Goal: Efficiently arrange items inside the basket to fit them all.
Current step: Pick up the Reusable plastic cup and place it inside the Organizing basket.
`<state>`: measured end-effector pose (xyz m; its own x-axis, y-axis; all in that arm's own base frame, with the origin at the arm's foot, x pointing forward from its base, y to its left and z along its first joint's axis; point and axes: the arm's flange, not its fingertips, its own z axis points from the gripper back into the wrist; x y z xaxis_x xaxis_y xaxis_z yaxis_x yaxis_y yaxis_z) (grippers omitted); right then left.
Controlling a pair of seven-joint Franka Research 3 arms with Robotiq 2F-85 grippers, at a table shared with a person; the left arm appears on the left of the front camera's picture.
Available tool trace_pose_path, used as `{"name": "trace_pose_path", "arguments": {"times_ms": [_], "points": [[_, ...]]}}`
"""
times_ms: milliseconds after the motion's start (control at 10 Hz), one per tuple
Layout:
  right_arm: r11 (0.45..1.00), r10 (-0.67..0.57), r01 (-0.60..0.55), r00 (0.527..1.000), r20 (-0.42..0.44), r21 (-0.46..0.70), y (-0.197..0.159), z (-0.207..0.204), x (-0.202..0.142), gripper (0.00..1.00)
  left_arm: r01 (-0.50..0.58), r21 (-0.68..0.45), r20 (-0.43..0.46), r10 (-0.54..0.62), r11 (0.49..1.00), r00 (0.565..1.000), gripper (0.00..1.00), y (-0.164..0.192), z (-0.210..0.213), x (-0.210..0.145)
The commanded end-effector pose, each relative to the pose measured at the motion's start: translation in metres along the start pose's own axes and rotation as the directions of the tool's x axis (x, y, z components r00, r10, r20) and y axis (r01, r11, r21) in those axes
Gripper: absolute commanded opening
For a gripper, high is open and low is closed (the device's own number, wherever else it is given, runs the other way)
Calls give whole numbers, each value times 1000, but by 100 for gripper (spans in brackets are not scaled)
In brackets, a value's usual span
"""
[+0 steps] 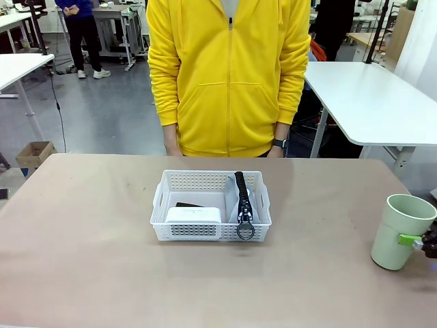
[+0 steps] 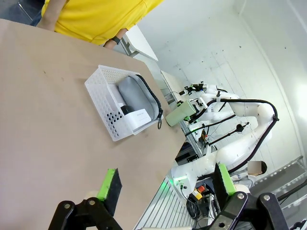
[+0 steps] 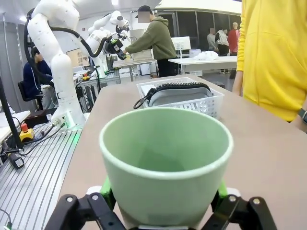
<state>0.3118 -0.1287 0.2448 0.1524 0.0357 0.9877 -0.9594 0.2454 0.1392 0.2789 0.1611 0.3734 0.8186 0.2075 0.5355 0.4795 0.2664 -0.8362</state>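
Observation:
The white basket [image 1: 198, 180] sits mid-table. Inside it, the white box [image 1: 193, 215] lies at the front left with the black stapler [image 1: 187, 204] just behind it. The grey pouch [image 1: 242, 199] stands on edge along the right side, zipper up, its ring pull over the front rim. The pale green cup [image 1: 401, 231] stands upright at the table's right edge, with my right gripper [image 1: 418, 240] shut on it. In the right wrist view the cup [image 3: 165, 158] sits between the green pads [image 3: 106, 190]. My left gripper [image 2: 166, 184] is open above the table, far from the basket [image 2: 103, 103].
A person in a yellow hoodie [image 1: 229, 75] stands at the far side of the table, right behind the basket, hands by the table edge. Bare tabletop [image 1: 89, 260] surrounds the basket. Other white tables stand farther back.

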Motion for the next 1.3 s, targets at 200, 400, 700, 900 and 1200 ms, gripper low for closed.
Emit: {"name": "trace_pose_path", "arguments": {"times_ms": [200,400,700,900,1200], "points": [[999,4,-7,998,-65,-36,62,-6,82,0,-1,-11,-2,1,1000,1000,100,-4,0,-2],[996,-87,91,983,-161,14,77,-8,166,0,-1,-11,-2,1,1000,1000,100,-4,0,-2],[988,-114,134,964,-242,71,91,-29,221,33,-1,-11,-2,1,1000,1000,100,-4,0,-2],[995,-81,91,978,-194,45,91,-27,219,0,-1,-11,-2,1,1000,1000,100,-4,0,-2],[992,-82,102,966,-245,71,83,-20,244,34,-1,-11,-2,1,1000,1000,100,-4,0,-2]]}}
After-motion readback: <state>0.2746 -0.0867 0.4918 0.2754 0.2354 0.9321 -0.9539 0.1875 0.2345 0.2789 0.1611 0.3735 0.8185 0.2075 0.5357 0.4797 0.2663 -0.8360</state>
